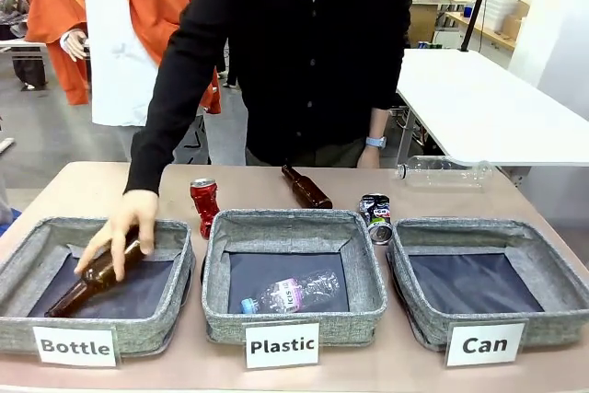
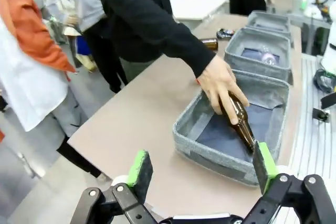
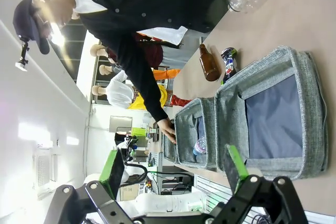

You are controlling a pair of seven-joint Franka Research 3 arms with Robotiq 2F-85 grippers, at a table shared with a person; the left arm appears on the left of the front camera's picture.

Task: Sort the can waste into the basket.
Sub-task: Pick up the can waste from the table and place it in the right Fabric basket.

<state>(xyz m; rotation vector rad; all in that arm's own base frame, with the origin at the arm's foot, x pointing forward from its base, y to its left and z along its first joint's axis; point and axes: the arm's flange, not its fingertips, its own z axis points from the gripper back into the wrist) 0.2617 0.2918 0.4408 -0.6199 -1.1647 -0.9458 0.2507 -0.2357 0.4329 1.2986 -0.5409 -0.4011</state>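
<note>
Red can point(image 1: 203, 202) and black can point(image 1: 375, 217) lay on the table point(image 1: 83, 181), outside the Can basket point(image 1: 479, 226).
Your left gripper point(image 2: 201, 161) and right gripper point(image 3: 174, 163) were spread, empty.

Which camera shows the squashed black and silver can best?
Front view: the squashed black and silver can is close, print clear. Left wrist view shows it tiny; right wrist view, sideways beside a grey fabric basket.

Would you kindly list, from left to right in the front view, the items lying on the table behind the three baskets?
In order: red crushed can → brown glass bottle → black and silver crushed can → clear plastic bottle.
</note>
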